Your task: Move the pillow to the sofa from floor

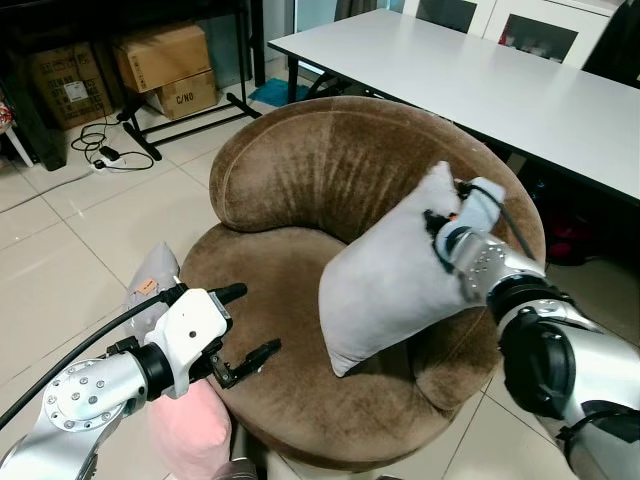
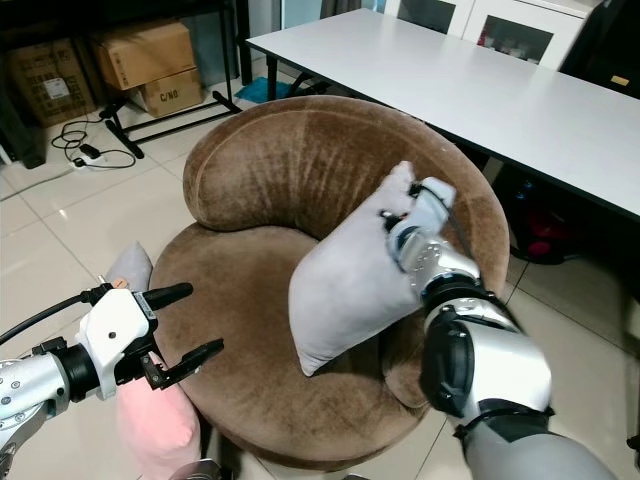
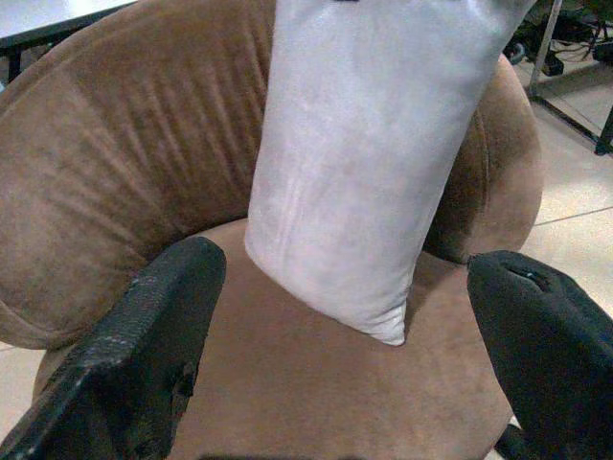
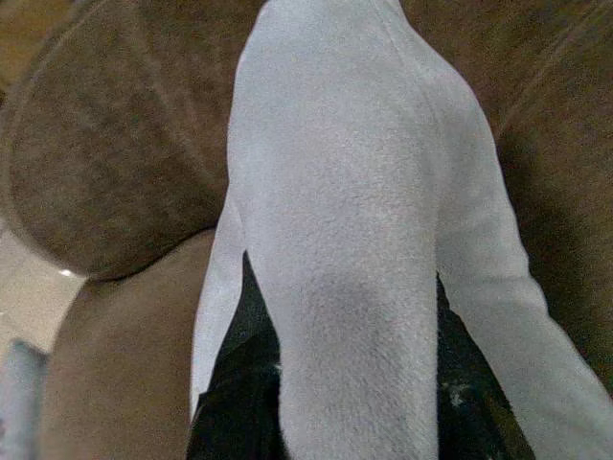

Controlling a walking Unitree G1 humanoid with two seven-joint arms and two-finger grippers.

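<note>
A pale grey pillow (image 1: 395, 275) hangs upright over the seat of the round brown sofa chair (image 1: 300, 170), its lower corner just above the cushion. My right gripper (image 1: 445, 225) is shut on the pillow's upper right corner; in the right wrist view the fabric (image 4: 354, 287) bunches between the fingers. My left gripper (image 1: 238, 325) stands open over the seat's front left edge, apart from the pillow, with nothing between its fingers (image 3: 144, 345). The pillow (image 3: 374, 153) hangs ahead of it in the left wrist view.
A pink pillow (image 1: 190, 430) and a grey one (image 1: 152, 280) lie on the tiled floor left of the chair. A white table (image 1: 480, 70) stands behind right. Cardboard boxes (image 1: 165, 60), a stand and cables (image 1: 105, 150) are at the back left.
</note>
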